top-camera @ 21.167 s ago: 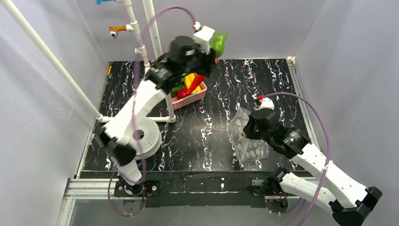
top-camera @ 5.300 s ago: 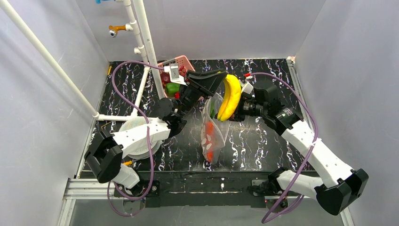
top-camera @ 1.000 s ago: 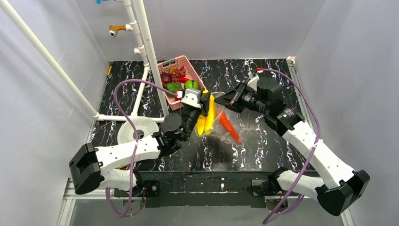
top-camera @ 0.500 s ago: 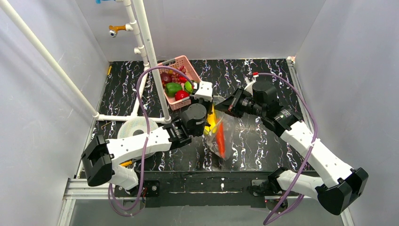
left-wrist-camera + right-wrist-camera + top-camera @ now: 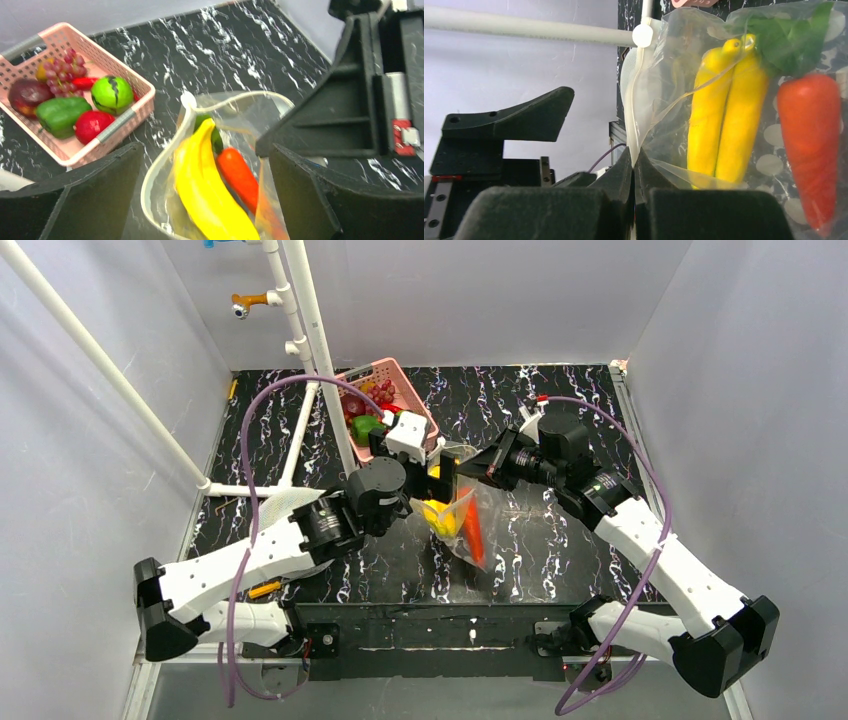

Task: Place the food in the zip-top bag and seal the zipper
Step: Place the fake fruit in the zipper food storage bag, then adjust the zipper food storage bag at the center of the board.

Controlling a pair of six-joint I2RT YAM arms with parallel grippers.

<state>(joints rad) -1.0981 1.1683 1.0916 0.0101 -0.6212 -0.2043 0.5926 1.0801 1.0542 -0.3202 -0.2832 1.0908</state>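
The clear zip-top bag (image 5: 462,525) hangs open-mouthed with my right gripper (image 5: 470,468) shut on its rim. In the right wrist view the shut jaws (image 5: 634,162) pinch the bag's edge just below the zipper strip (image 5: 636,90). Inside the bag lie a yellow banana (image 5: 210,195), an orange-red carrot (image 5: 240,175) and a green piece (image 5: 216,139). My left gripper (image 5: 204,160) hovers over the bag's mouth, open, its fingers (image 5: 75,200) on either side of the banana without touching it. More food stays in the pink basket (image 5: 120,117): a green round fruit (image 5: 111,94), a green pepper (image 5: 62,114), a red piece (image 5: 95,125) and grapes (image 5: 62,75).
The pink basket (image 5: 415,405) stands at the back, just behind my left gripper (image 5: 432,478). A white pipe frame (image 5: 330,390) rises left of the basket. A white disc (image 5: 288,502) lies partly under the left arm. Grey walls close in the black marbled table (image 5: 560,390).
My left gripper has opened and let go of the banana, which now sits deeper in the bag beside the carrot. The right gripper keeps its hold on the bag's rim.
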